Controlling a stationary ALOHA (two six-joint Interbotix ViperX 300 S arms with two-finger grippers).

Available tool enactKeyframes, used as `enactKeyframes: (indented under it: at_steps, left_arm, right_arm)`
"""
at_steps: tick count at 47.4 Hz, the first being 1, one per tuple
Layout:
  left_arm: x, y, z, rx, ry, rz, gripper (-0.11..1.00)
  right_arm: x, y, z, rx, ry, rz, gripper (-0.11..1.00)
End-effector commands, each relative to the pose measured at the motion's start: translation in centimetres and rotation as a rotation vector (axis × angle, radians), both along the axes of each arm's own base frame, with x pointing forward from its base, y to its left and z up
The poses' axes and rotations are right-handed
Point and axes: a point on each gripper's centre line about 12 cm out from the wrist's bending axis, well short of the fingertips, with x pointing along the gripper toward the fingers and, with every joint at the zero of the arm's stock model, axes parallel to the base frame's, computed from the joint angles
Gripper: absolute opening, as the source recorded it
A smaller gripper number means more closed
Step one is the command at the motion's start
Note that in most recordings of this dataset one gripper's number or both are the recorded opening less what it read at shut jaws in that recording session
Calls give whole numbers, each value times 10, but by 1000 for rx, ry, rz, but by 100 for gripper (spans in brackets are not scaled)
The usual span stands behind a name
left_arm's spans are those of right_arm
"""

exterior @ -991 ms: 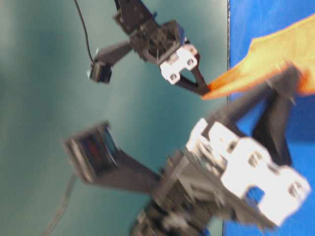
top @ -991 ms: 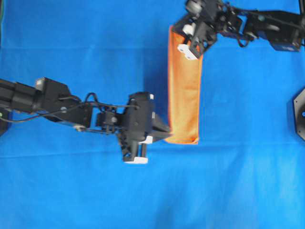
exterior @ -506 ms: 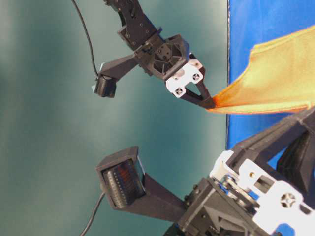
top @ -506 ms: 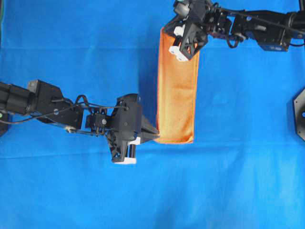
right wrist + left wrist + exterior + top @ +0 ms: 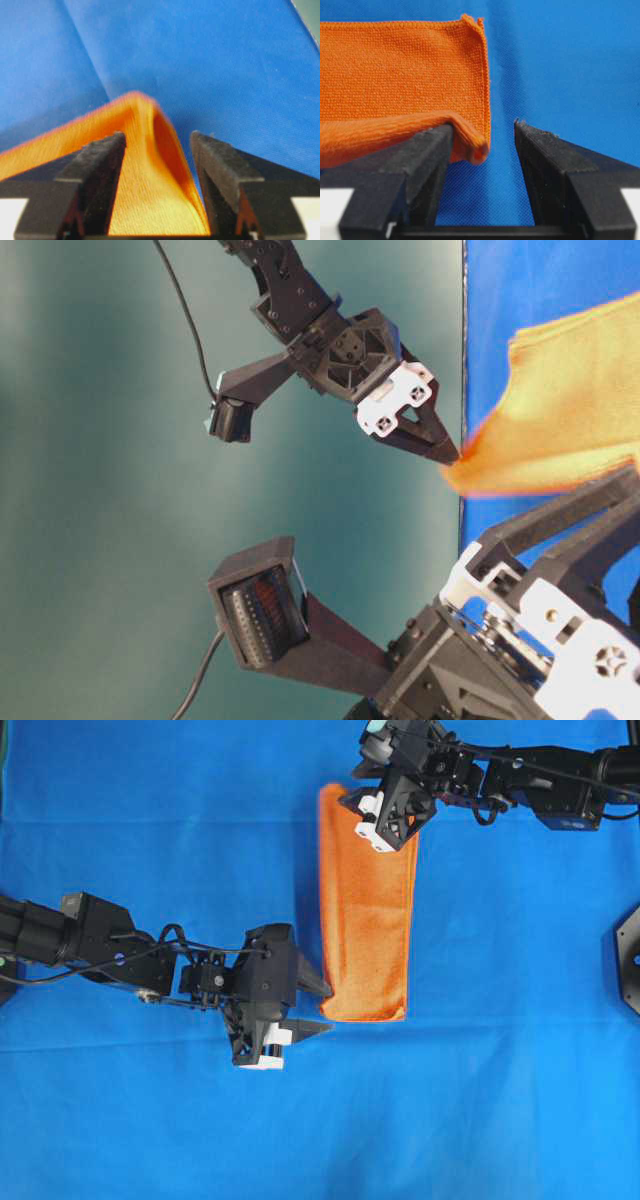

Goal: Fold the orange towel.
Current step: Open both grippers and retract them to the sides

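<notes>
Towel (image 5: 366,905), bright orange and fuzzy, lies folded into a long narrow strip on the blue cloth (image 5: 160,810), running from the top centre of the overhead view down past the middle. Its lower end is squared off; the upper left corner is slightly lifted and blurred.

Overhead, the left gripper (image 5: 318,1008) sits at the strip's lower left corner with its jaws apart, one finger touching the edge. The left wrist view adds detail: the folded corner (image 5: 470,142) bulges against the inner face of one black finger (image 5: 427,160), the other finger stands clear over bare blue, and the thin stitched hem is visible along the top and side.

The right gripper (image 5: 352,806) is at the upper end, jaws spread. Its wrist view shows the top layer of towel (image 5: 150,165) peaked up in a ridge between the separated fingers, neither one pinching it. The table-level view, turned on its side, shows that corner (image 5: 480,470) raised off the surface just beside the right fingertips.

The blue cloth has a fine weave and a soft crease.
</notes>
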Motion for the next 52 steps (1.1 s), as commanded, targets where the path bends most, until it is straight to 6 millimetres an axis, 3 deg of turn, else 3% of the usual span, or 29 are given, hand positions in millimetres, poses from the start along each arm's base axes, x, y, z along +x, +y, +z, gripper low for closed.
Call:
enactKeyframes:
  at_steps: [1,12,26,38,52]
  left_arm:
    - [5,-1,16,-3,-45,-5,44]
    - [-8,0,42,9,-18,-14,44]
    - [-51,10,83,13,14,-8,44]
    - [-83,25,99,7,-52,27,44]
    - [-122,61,106,6,-191,139,44]
  right_arm:
    - [2,0,10,-19,-18,8,56]
    - [-4,2,29,-38,-45,7,51]
    - [-36,18,67,-71,-104,6,51]
    - [-85,59,88,-76,-193,35,51]
    - [-132,119,97,-35,-352,137,51]
